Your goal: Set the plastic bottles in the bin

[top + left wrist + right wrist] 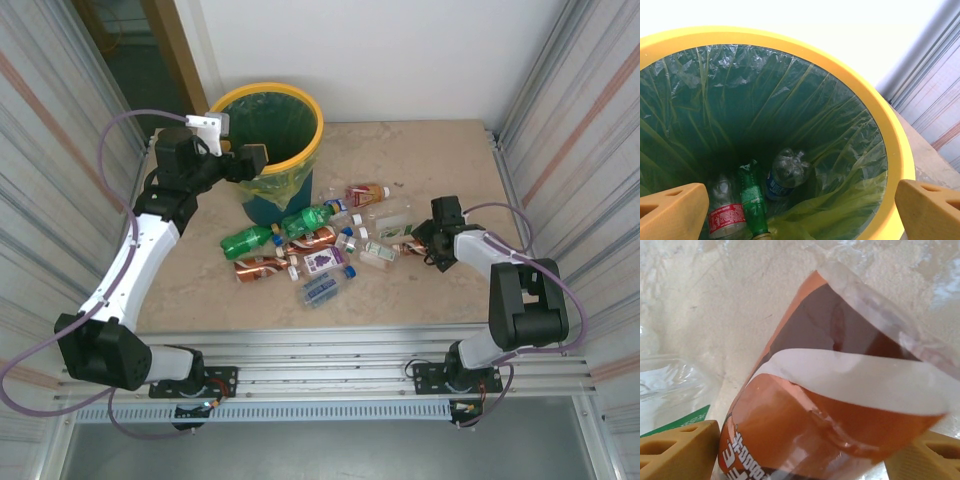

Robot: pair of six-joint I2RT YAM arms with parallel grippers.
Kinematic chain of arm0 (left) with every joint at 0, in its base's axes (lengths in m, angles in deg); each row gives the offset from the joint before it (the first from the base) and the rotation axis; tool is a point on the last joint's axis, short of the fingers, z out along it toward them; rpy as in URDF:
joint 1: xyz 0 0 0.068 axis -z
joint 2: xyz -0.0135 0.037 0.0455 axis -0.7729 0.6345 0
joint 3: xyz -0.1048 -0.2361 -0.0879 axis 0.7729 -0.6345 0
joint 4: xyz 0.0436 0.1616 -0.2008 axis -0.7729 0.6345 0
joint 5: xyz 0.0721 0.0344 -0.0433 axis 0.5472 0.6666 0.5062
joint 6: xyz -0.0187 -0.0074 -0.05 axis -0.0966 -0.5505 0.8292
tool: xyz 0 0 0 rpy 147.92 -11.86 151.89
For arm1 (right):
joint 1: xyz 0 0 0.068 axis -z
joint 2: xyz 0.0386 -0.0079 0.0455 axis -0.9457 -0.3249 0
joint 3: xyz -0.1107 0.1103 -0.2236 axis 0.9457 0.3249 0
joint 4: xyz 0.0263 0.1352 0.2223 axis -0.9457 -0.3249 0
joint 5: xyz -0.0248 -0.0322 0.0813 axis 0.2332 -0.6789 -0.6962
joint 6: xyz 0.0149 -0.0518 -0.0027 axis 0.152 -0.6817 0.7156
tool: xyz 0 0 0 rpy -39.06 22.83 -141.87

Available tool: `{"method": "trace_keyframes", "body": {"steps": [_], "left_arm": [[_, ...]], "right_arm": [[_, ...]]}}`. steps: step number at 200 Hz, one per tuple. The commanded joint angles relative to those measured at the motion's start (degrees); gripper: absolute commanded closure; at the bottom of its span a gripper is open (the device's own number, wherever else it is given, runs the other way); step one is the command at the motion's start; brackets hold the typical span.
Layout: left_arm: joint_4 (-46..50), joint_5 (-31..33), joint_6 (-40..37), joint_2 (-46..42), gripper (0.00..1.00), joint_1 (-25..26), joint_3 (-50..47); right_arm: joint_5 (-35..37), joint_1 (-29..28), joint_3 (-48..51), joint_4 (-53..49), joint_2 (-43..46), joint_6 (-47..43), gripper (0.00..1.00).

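Left gripper (800,212) hung spread and empty over bin (790,42), presumably a drop position. Right gripper (800,457) straddled orange-labelled bottle (840,405) on table (715,290); clamp unconfirmed.

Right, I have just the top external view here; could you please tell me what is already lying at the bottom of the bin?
Observer: Three bottles lie in the bin: a clear one with a red label, a green one and a clear one with a blue label.
Operator: Thank you. Is anything being carried over it?
Observer: No, the left pincer hangs over the bin, fingers wide apart, nothing between them.
Operator: And on the right?
Observer: An orange-labelled bottle sits between the fingers of the right pincer; whether they grip it I cannot tell.
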Motion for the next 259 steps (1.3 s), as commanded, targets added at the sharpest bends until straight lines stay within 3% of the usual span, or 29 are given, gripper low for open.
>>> {"method": "trace_keyframes", "body": {"steps": [1, 77, 138, 168, 209, 259], "left_arm": [[-1.2, 0.7, 0.8, -1.9, 0.04, -0.3, -1.3], [-1.8, 0.1, 1.7, -1.2, 0.03, -0.3, -2.0], [-2.3, 0.3, 2.2, -1.2, 0.03, -0.3, -2.5], [-2.9, 0.2, 2.7, -1.2, 0.03, -0.3, -2.6], [-3.5, -0.2, 3.4, -1.3, 0.03, -0.3, -2.5], [-4.2, -1.0, 4.9, -2.0, 0.03, -0.3, -2.3]], "right_arm": [[1.6, 0.4, 1.3, -1.4, -0.8, -1.7, 0.2], [1.6, 0.5, 3.5, -0.8, -2.1, -1.6, 0.29], [1.3, 0.5, 4.3, -0.8, -2.2, -1.1, 0.5], [2.2, 0.6, 5.2, -1.5, -0.5, -1.3, 0.56], [5.1, 0.3, 6.6, -2.6, 5.6, -3.5, 0.6], [10.2, -1.1, 7.8, -3.9, 19.3, -9.7, 0.65]]}}
